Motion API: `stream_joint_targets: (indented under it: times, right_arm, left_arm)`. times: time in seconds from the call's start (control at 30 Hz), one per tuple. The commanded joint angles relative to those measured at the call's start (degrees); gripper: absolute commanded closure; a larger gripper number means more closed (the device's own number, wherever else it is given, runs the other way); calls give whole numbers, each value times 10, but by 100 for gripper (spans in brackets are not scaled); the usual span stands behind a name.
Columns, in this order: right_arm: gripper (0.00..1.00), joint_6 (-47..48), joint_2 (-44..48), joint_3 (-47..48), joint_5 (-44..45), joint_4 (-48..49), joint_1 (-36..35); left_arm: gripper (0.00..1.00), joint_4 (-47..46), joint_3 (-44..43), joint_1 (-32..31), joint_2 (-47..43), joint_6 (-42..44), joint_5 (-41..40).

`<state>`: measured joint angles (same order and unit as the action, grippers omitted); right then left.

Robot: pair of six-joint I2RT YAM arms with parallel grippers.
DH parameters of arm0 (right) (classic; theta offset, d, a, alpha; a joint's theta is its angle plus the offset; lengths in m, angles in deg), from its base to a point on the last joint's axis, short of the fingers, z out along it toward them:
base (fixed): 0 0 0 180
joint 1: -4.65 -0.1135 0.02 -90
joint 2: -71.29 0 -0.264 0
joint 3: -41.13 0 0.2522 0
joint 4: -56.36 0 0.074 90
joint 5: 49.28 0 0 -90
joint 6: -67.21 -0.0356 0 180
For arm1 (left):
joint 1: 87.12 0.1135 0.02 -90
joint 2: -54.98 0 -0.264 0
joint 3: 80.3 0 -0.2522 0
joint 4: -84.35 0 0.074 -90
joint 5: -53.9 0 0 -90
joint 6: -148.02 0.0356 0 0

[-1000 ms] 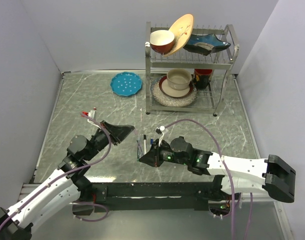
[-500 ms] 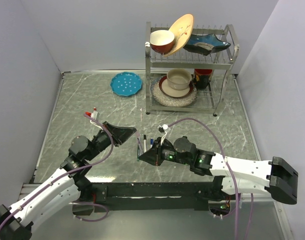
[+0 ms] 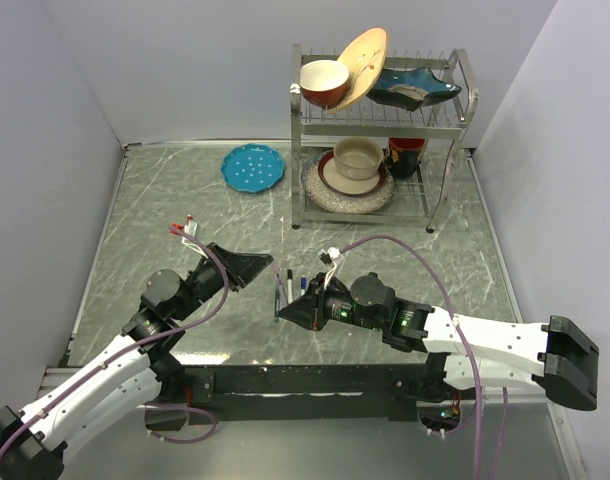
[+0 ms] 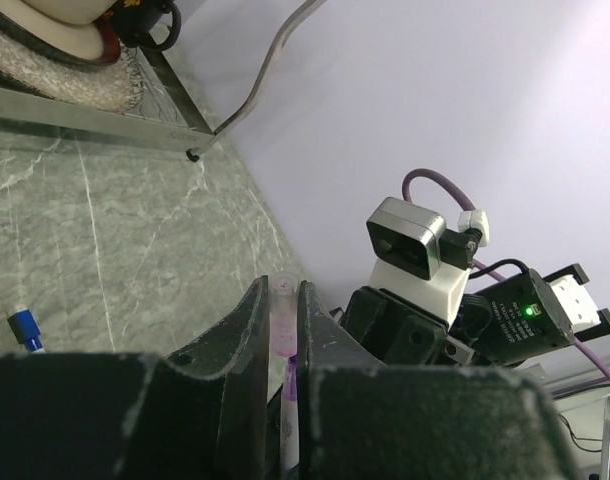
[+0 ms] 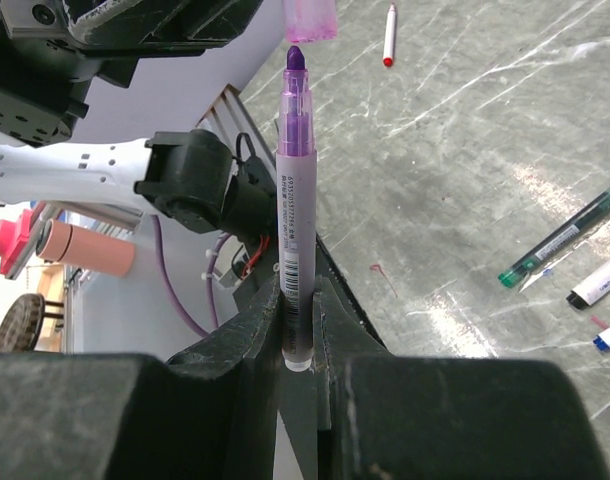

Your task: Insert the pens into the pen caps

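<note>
right pincer (image 5: 298, 288) clamps purple pen (image 5: 295, 180), pink cap (image 5: 309, 18) near tip

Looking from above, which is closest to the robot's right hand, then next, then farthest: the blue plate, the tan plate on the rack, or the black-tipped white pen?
From the right hand:
1. Black-tipped white pen, on the table just beyond it.
2. Blue plate, back left of the table.
3. Tan plate, atop the rack, farthest back.
</note>
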<state>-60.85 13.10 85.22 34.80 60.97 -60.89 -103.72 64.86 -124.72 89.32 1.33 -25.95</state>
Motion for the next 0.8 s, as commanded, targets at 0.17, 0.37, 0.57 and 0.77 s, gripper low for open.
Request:
stream_joint_targets:
  times: [0.17, 0.37, 0.57, 0.77]
  right_arm:
    - [100, 11, 7, 32, 26, 11, -6]
    - [100, 15, 2, 46, 31, 6, -6]
    - [100, 22, 6, 55, 41, -9, -6]
    - [100, 40, 3, 76, 56, -44, -5]
  left_arm:
    - [99, -30, -2, -1, -10, -13, 10]
    - [99, -52, 16, -1, -2, -19, 48]
    - [99, -29, 18, -1, -16, -1, 58]
    - [99, -7, -2, -1, 18, 25, 120]
